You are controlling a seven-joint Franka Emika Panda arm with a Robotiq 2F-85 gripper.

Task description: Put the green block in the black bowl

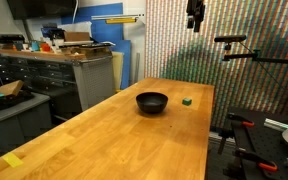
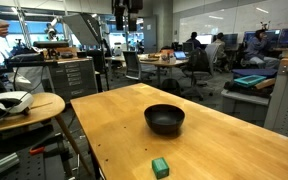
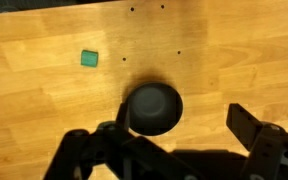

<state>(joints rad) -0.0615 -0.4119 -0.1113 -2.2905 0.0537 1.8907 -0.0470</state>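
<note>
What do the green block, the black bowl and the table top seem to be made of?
The green block: perhaps painted wood or plastic; flat even colour, too small to tell more.
The black bowl: likely plastic or glazed ceramic; smooth, with a faint sheen.
The table top: wood, apparently varnished; grain and plank lines show, with a light sheen.
</note>
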